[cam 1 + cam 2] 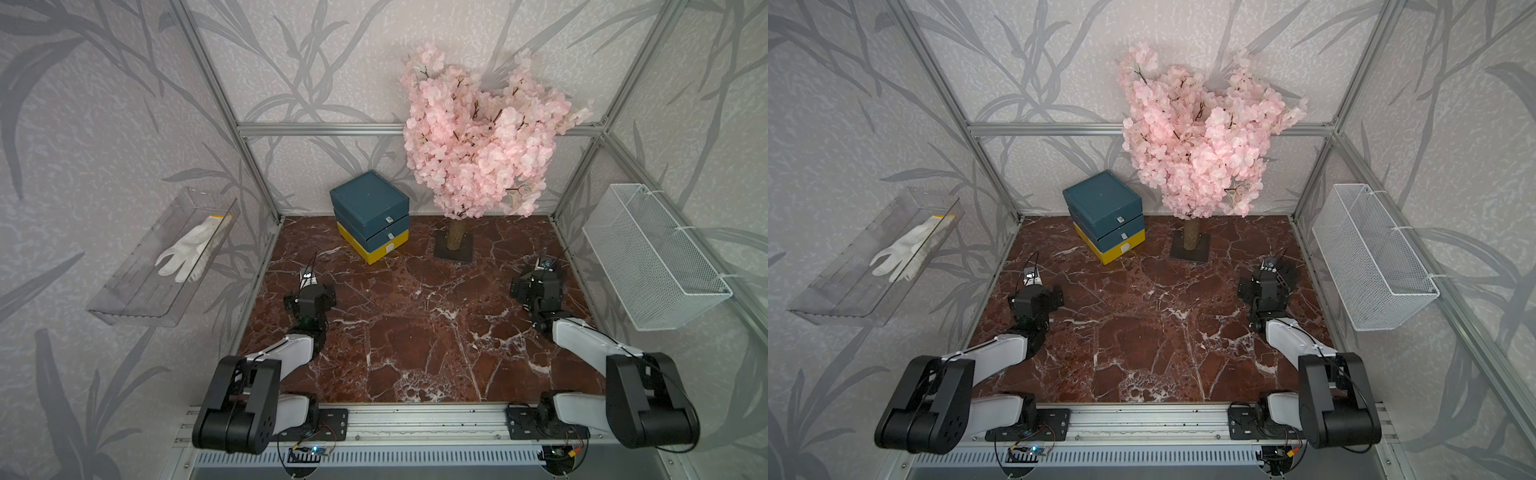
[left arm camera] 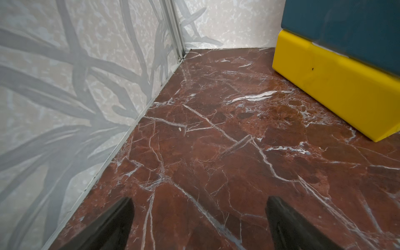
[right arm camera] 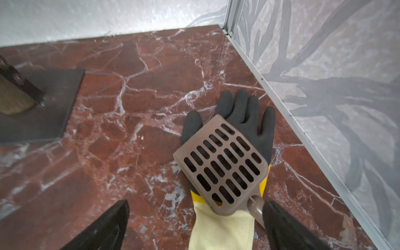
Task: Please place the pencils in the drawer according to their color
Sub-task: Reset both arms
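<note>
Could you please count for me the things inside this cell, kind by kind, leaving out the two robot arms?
drawer chest: 1
gloves: 2 (white glove, black glove)
slotted scoop: 1
blossom tree: 1
clear tray: 1
wire basket: 1
pencils: 0 in view
Total: 7

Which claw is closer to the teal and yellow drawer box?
Left. The left gripper hangs a little short of the teal-and-yellow drawer box; the right gripper is far across the marble table.
</note>
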Tool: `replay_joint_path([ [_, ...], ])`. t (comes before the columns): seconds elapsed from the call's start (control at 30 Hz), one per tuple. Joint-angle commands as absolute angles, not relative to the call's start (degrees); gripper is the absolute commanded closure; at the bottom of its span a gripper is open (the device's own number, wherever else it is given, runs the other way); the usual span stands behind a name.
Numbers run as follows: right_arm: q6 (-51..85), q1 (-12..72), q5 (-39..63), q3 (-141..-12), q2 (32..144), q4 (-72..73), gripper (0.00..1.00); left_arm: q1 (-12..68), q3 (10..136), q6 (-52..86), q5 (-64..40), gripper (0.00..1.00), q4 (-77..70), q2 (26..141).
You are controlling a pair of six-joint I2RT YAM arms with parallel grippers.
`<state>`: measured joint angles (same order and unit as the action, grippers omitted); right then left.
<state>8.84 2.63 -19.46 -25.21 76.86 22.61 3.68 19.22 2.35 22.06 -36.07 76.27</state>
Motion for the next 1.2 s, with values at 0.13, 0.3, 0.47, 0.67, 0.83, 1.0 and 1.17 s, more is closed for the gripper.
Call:
replay_joint_path([
  [0.13,2.99,0.78,-10.33,-17.64,90.86,61.37,0.01,-0.76,20.14,2.72,7.15,0.0,-54.53,88.04],
  [0.3,5.21,0.62,-13.22,-21.31,89.65,52.89,0.01,-2.0,23.07,3.96,6.46,0.0,-48.07,87.76],
  [0.47,4.64,0.76,-12.88,-20.4,90.4,55.9,0.01,-2.01,23.66,3.96,6.5,0.0,-45.55,87.1],
  [0.67,3.93,0.8,-12.55,-19.91,90.87,58.18,0.01,-1.94,23.47,3.69,6.34,0.0,-46.09,87.06],
  [0.83,2.86,0.88,-9.19,-21.08,90.79,55.77,0.01,-1.96,23.5,3.69,6.34,0.0,-46.13,87.01],
  [1.0,3.43,0.0,-7.38,-21.45,90.88,55.14,0.01,-1.93,23.48,3.69,6.33,0.0,-46.1,87.01],
  [1.17,2.82,0.17,-7.1,-20.92,90.81,56.05,0.01,-1.94,23.47,3.69,6.3,0.0,-46.08,87.01],
])
